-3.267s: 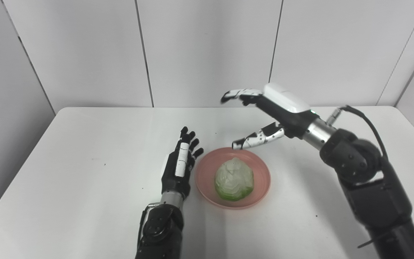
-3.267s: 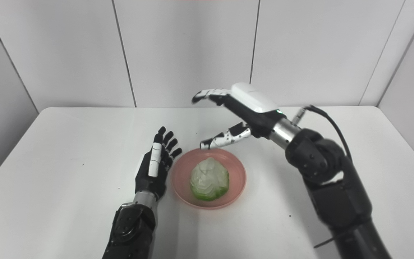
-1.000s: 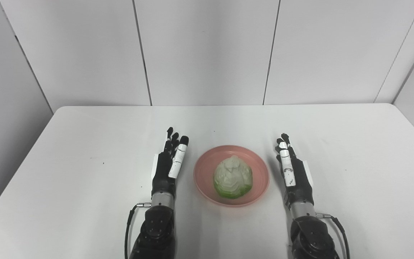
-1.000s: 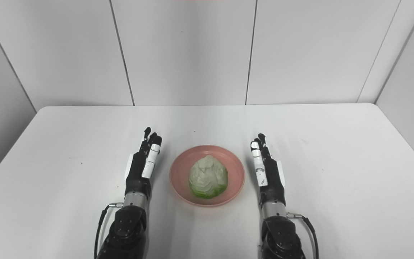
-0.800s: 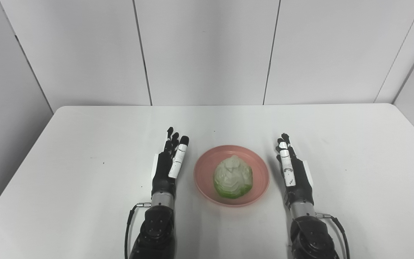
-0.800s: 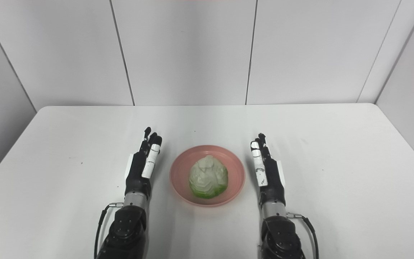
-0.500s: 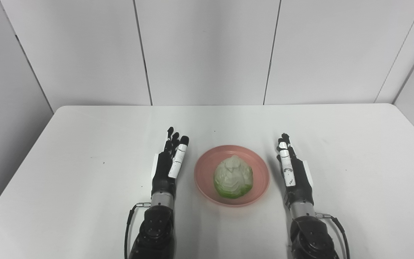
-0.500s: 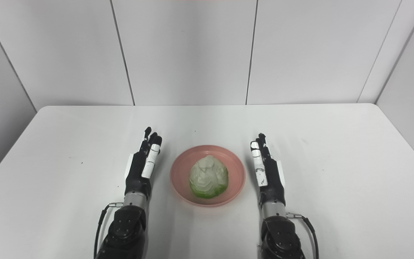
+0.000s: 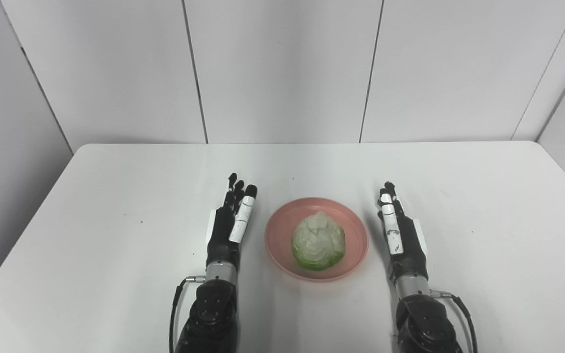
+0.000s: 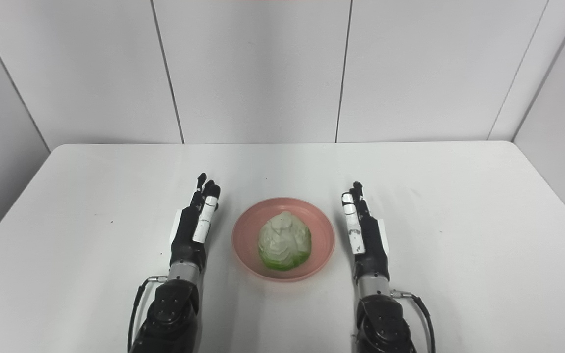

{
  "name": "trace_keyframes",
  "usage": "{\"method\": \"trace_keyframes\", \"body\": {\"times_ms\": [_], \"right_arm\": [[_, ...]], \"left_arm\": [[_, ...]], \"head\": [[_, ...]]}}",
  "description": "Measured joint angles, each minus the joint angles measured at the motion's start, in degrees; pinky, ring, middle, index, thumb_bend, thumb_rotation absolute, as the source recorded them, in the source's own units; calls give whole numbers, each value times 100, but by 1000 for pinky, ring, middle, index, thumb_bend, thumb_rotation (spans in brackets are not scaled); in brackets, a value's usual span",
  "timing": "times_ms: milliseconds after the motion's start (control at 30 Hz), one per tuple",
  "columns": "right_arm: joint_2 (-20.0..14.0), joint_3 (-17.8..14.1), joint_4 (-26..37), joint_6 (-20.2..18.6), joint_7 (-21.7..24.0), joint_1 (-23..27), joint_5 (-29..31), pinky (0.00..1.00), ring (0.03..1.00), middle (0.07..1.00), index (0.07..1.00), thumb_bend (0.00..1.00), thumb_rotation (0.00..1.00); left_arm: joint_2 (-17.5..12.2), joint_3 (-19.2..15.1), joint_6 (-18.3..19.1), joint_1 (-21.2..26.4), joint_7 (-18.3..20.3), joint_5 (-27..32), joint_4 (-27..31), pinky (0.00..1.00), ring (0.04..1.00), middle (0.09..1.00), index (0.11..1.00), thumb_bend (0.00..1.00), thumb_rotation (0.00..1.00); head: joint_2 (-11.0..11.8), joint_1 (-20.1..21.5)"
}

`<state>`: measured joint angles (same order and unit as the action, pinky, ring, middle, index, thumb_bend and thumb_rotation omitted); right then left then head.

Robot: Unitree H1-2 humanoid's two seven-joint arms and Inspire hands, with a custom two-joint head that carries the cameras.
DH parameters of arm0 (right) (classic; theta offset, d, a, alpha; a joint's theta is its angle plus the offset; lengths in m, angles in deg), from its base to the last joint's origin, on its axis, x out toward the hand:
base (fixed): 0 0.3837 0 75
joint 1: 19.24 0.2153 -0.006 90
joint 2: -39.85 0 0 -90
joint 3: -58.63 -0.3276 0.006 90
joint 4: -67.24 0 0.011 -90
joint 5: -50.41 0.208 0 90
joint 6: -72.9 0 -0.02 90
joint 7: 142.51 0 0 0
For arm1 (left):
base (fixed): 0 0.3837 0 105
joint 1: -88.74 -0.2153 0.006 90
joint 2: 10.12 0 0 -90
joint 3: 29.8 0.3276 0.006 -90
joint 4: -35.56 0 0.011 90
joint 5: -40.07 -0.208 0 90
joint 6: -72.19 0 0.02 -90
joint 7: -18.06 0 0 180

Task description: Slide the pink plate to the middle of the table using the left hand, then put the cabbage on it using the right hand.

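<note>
The left hand (image 9: 228, 229), black with white finger covers, lies low over the plain white counter (image 9: 91, 235) with its fingers stretched forward and a little apart, holding nothing. It sits just beside the left rim of the shallow round pink plate (image 9: 278, 245), without clearly touching it.

The plate stands near the middle of the counter, between the two hands. On it sits the pale green, leafy head of cabbage (image 9: 318, 241), resting inside the rim and roughly centred.

The right hand (image 9: 400, 240), of the same black and white make, is on the other side of the plate, close to its right rim but apart from it. Its fingers are straight, slightly spread and empty.

Judged from how things lie, both steps look done: the plate is central and the cabbage is on it. Nothing seems left but for the hands to stay clear.
</note>
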<state>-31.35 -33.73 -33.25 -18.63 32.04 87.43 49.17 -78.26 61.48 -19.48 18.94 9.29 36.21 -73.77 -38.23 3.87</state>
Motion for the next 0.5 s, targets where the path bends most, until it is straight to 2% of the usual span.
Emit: {"method": "trace_keyframes", "body": {"times_ms": [500], "right_arm": [[-18, 15, 5, 0, 0, -9, 12, 1000, 973, 969, 969, 818, 1000]], "left_arm": [[-6, 1, 36, -2, 2, 7, 14, 1000, 977, 980, 1000, 838, 877]], "head": [[17, 9]]}}
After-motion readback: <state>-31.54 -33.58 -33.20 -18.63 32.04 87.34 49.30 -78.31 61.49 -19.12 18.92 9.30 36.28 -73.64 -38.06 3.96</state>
